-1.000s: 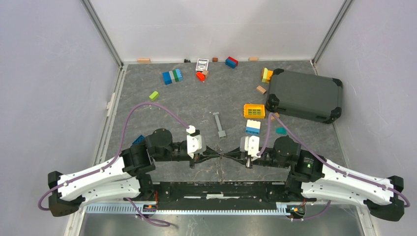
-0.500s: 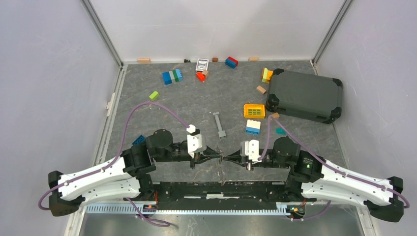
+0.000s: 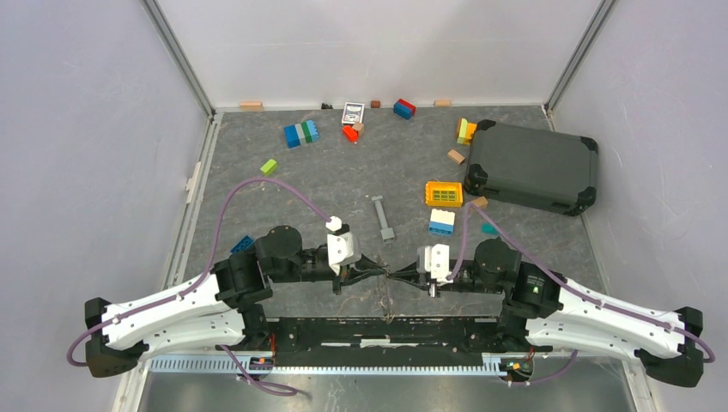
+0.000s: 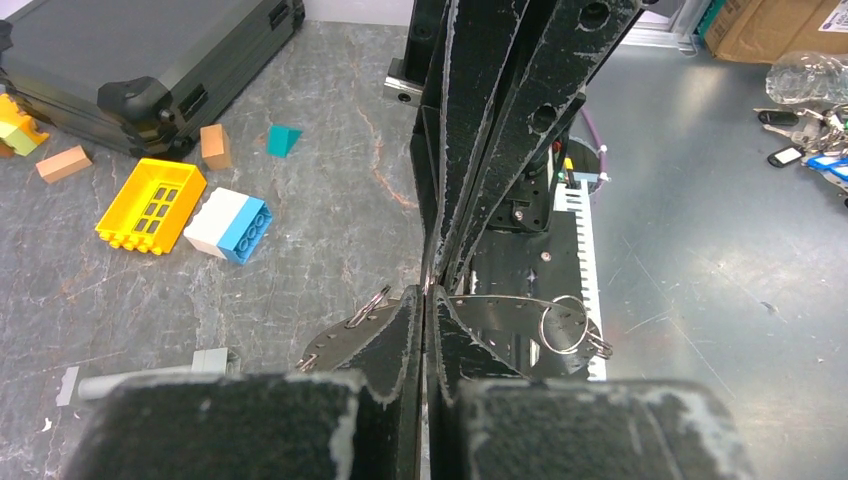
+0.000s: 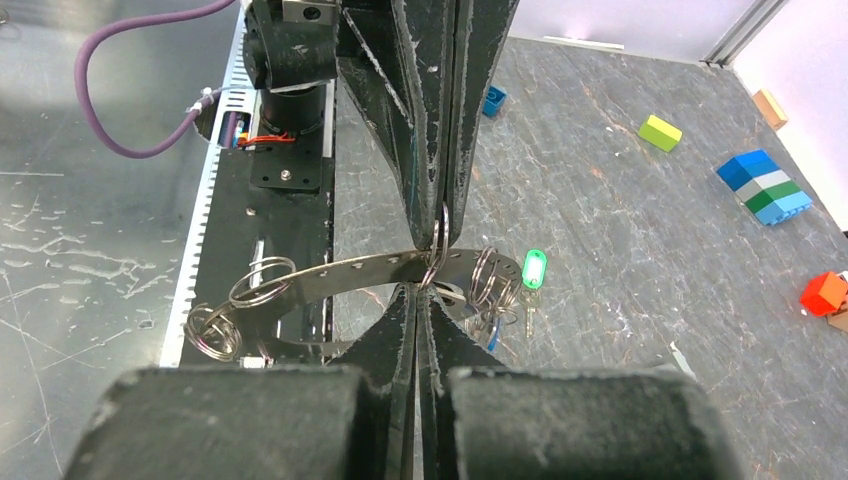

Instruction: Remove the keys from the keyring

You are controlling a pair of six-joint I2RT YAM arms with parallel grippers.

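My two grippers meet tip to tip high over the table's near middle. My left gripper (image 3: 379, 273) (image 4: 425, 297) and right gripper (image 3: 400, 276) (image 5: 420, 292) are both shut at the same spot. Between them stands a thin silver keyring (image 5: 438, 240), its top in the left fingers (image 5: 455, 120) and its bottom at my right tips. The ring is threaded on a curved perforated metal band (image 5: 350, 270). A green-headed key (image 5: 534, 271) hangs on further rings (image 5: 487, 280) beside the grip. More bare rings (image 5: 258, 281) (image 4: 565, 324) hang along the band.
A grey case (image 3: 532, 167) lies at the back right, with a yellow grid block (image 3: 444, 193) and a white-blue brick (image 3: 442, 222) before it. A long grey metal bar (image 3: 383, 216) lies just beyond the grippers. Loose bricks (image 3: 300, 134) sit along the back. The black base rail (image 3: 386, 330) runs under the arms.
My right gripper has edged a little to the left, toward the left gripper. The left arm has barely moved. Both stay shut.
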